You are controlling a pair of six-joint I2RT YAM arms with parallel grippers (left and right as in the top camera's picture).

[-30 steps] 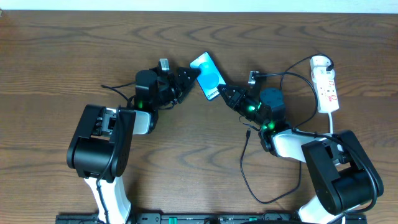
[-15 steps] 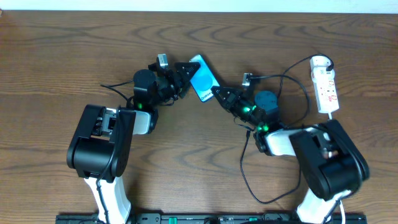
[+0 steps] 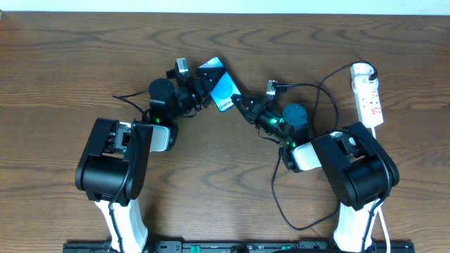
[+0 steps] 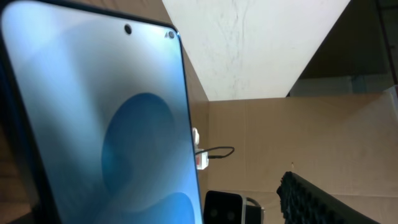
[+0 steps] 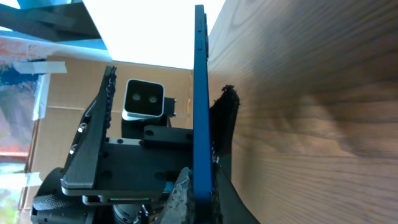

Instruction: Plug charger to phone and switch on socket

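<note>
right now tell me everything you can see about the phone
The phone is a slim slab with a dark frame and a lit light-blue screen with turquoise shapes and small dark text. It is held above the back middle of the wooden table, tilted up on edge. The left claw is open around its left side; the right claw meets its lower right end.

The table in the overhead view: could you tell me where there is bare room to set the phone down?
Bare wood lies left of the left gripper and along the table far edge. Crowded: the centre around the phone, and the right, with charger loops and the socket.
</note>
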